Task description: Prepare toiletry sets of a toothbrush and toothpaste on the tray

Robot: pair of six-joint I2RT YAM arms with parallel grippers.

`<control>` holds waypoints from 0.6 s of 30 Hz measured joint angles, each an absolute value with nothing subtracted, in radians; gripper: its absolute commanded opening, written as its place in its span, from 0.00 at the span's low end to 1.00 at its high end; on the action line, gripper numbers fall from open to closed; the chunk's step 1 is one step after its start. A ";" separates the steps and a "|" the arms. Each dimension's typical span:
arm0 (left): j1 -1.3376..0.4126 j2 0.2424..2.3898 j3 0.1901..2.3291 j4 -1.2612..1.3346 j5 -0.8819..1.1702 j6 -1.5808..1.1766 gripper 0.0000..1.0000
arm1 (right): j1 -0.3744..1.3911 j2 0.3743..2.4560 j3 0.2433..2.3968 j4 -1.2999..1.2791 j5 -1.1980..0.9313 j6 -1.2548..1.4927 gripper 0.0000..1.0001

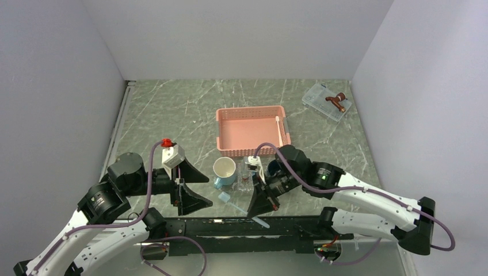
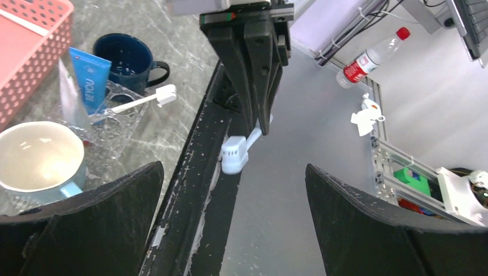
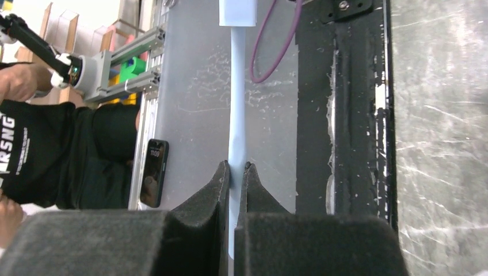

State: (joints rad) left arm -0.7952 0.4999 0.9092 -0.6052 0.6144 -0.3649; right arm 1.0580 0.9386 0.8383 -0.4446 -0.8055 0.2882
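Three toothbrushes show. The right pincer (image 3: 237, 167) is clamped tight on the handle of the gripped toothbrush (image 3: 237, 115), which hangs over the black rail at the near edge of the surface (image 1: 172, 115). Its head points away from the fingers and is cut off at the top of the right wrist view. A second toothbrush (image 2: 138, 102) lies across the tray (image 2: 124, 123), between the two mugs. A third toothbrush (image 1: 280, 131) rests along the right wall of the pink basket (image 1: 253, 146).

Only one toothpaste (image 2: 89, 77) is certain: a blue tube on the tray beside the second toothbrush, its lower end blurred behind clear plastic.

There are two mugs. The pale mug (image 1: 224, 171) stands left of the tray. The dark blue mug (image 2: 129, 57) stands right of it and is mostly hidden under the right arm from above. One clear box (image 1: 327, 102) sits at the far right, holding a brown item too small to identify.

The left pincer (image 1: 198, 188) is spread fully wide and holds nothing, near the pale mug.

The tray itself is barely visible from above.
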 measured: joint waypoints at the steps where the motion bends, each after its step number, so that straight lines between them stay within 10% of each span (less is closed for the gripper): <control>1: -0.795 0.500 0.902 -0.594 0.629 -0.371 0.99 | 1.071 0.953 0.842 -0.442 -0.805 0.288 0.00; 11: -0.795 0.510 0.875 -0.570 0.723 -0.387 0.99 | 1.169 1.054 0.949 -0.433 -0.775 0.255 0.00; 18: -0.795 0.510 0.874 -0.572 0.756 -0.384 0.81 | 1.180 1.092 1.003 -0.425 -0.756 0.237 0.00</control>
State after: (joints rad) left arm -0.7952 0.5102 0.8742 -0.5724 0.7563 -0.3840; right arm 1.1801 1.0924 1.0027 -0.4248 -0.7559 0.2371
